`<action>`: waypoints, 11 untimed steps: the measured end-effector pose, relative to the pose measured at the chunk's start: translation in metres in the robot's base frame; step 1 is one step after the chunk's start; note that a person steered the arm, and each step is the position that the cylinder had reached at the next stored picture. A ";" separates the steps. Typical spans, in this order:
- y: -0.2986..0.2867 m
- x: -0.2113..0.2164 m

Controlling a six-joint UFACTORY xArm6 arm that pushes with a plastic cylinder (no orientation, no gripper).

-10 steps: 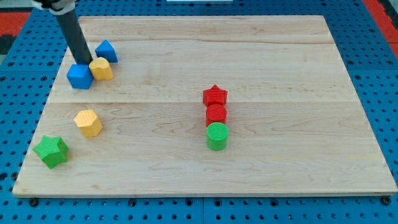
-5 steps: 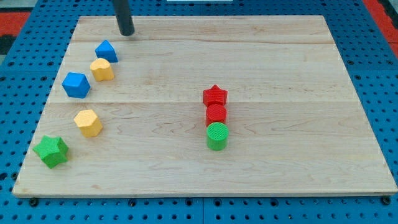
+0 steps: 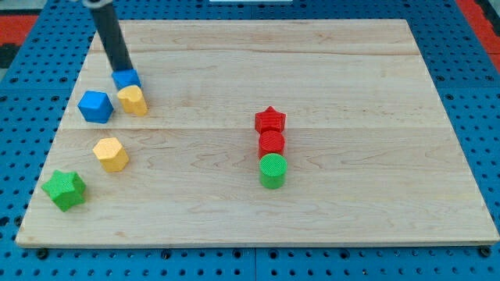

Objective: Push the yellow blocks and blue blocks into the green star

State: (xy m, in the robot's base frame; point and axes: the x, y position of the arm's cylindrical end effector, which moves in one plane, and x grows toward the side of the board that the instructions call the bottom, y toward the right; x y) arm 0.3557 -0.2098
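My tip (image 3: 123, 71) rests against the top side of a small blue block (image 3: 126, 79), partly hiding it. That blue block touches a yellow block (image 3: 133, 101) just below it. A larger blue cube-like block (image 3: 95, 106) sits to their left. A yellow hexagonal block (image 3: 111, 154) lies lower down. The green star (image 3: 64, 190) sits at the board's lower left corner, below and left of the yellow hexagon.
A red star (image 3: 270, 120), a red cylinder (image 3: 271, 143) and a green cylinder (image 3: 273, 171) stand in a touching column near the board's middle. The wooden board (image 3: 351, 94) lies on a blue pegboard surface.
My tip swung from the larger blue block up to the board's top, then came down behind the small blue block. That block and the yellow block below it have slid slightly downward.
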 end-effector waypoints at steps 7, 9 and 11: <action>0.067 0.135; 0.038 0.050; 0.002 0.101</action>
State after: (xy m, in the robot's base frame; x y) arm 0.4564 -0.2080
